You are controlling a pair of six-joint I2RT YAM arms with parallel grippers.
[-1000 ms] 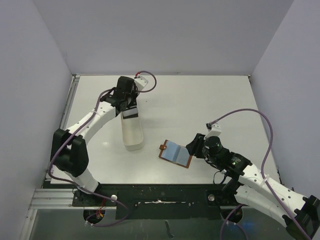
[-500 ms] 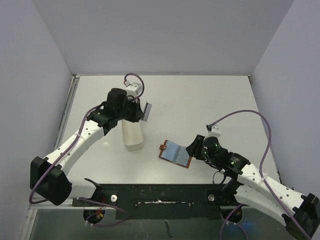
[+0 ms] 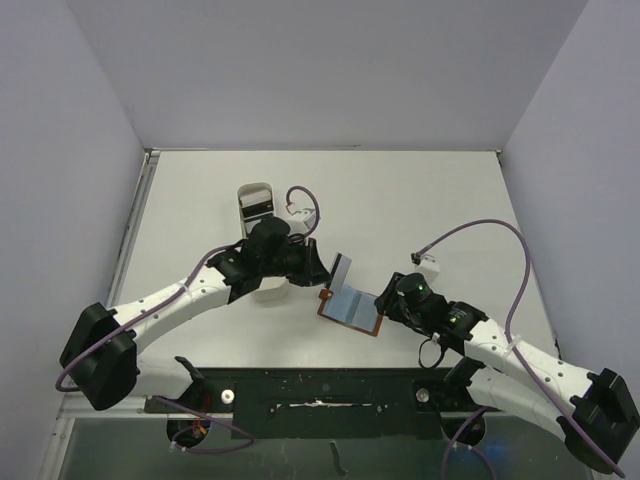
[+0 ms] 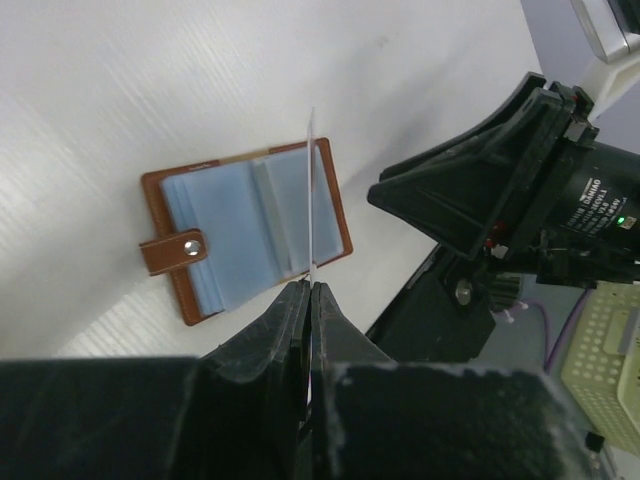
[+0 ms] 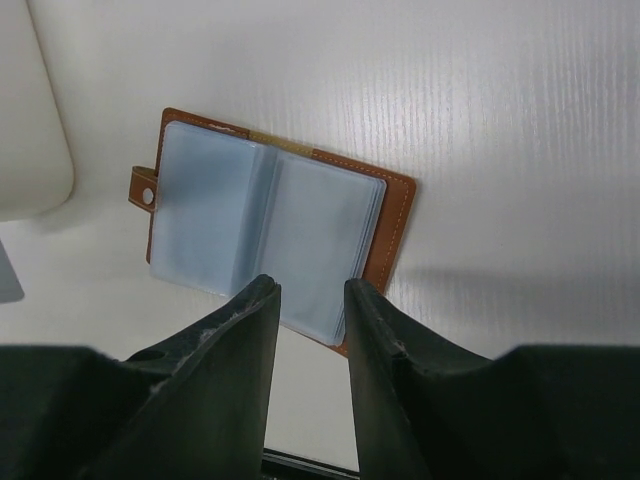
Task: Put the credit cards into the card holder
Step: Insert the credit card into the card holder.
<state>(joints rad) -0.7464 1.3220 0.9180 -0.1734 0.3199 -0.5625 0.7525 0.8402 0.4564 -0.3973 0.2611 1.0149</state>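
Table: white table (image 3: 430, 190) with pale walls on three sides.

Card holder: small brown leather bifold wallet (image 3: 350, 308). It lies open and flat on the table, pale blue-grey pockets facing up. Its little closure tab (image 4: 172, 252), with a metal snap, sticks out from the edge that faces the left arm.

Held card: thin rectangular card (image 3: 341, 270). Its face looks grey in the top view, and it shows edge-on as a pale line in the left wrist view (image 4: 311, 190). It is tilted over the card holder's far corner on the tab side. I cannot tell whether the free edge touches the pockets.

Left jaws: pressed together on the near edge of the held card, with almost no gap showing. They hang above the card holder, at its far side in the top view.

Right jaws: parted by a narrow gap with nothing between them. They sit over the card holder's right edge, by the right-hand pocket page (image 5: 325, 240). They do not touch the leather.

Tray: long white oval tray (image 3: 252, 192), beyond the card holder on the tab side and mostly hidden under the left arm (image 3: 190, 295).

Tray cards: pale cards with dark bands, lying in the tray's far end, well apart from the card holder.
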